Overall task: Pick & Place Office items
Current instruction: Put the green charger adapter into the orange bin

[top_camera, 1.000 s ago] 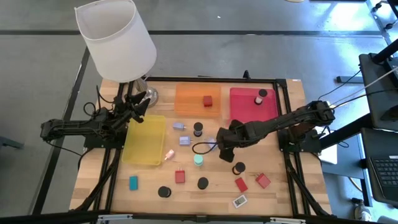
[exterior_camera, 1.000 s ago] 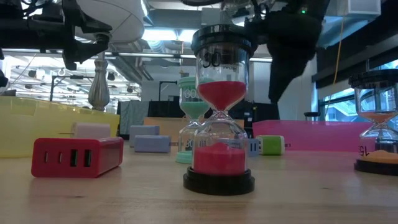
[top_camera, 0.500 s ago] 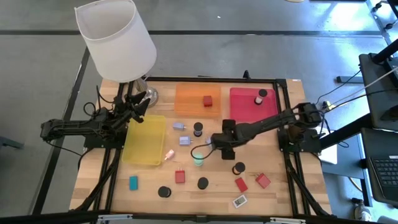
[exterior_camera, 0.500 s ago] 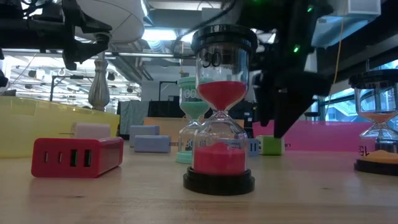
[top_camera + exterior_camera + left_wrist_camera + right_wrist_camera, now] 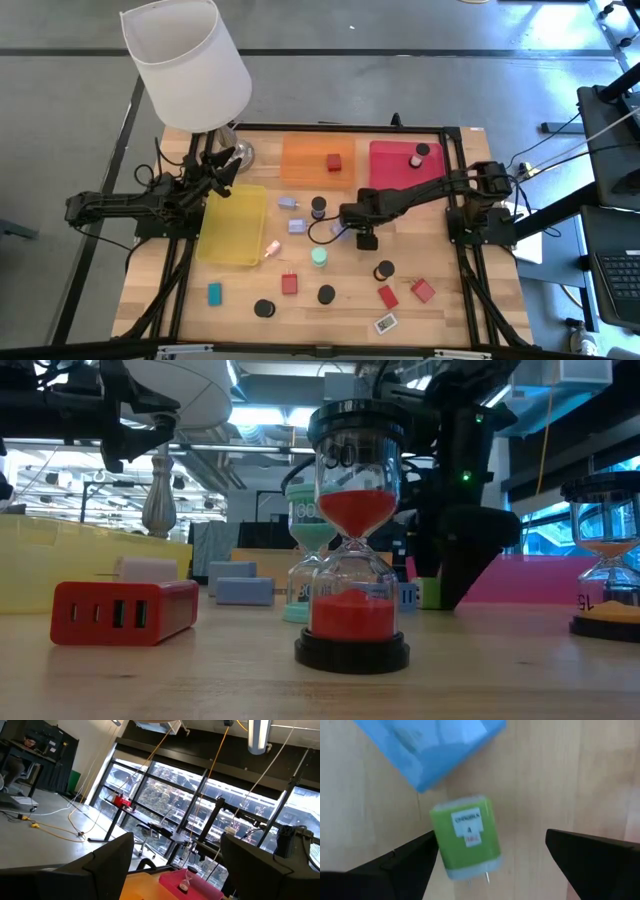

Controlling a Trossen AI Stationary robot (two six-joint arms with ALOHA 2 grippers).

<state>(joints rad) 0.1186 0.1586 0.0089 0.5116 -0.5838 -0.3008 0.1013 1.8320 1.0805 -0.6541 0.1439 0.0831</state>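
Note:
A green charger plug (image 5: 466, 838) lies flat on the wooden table next to a light blue block (image 5: 435, 747). My right gripper (image 5: 491, 839) is open and low over it, one finger on each side; I cannot tell whether either touches it. In the high view my right gripper (image 5: 347, 226) hides the plug near the table's middle. The low view shows the plug (image 5: 428, 592) beside the dark gripper (image 5: 468, 565). My left gripper (image 5: 226, 160) is open and empty by the lamp base, over the yellow tray's far edge.
Yellow (image 5: 233, 228), orange (image 5: 312, 160) and red (image 5: 400, 172) trays lie toward the far side. A white-shaded lamp (image 5: 186, 62) stands far left. Hourglasses (image 5: 351, 540), red blocks (image 5: 289, 284), lavender blocks (image 5: 297, 226), a teal block (image 5: 214, 293) and a white tag (image 5: 386, 323) are scattered over the near half.
My right gripper has turned a little over nearly the same spot of the table. It has come down from beside the hourglasses to just over the green charger plug. The items on the table have stayed in place.

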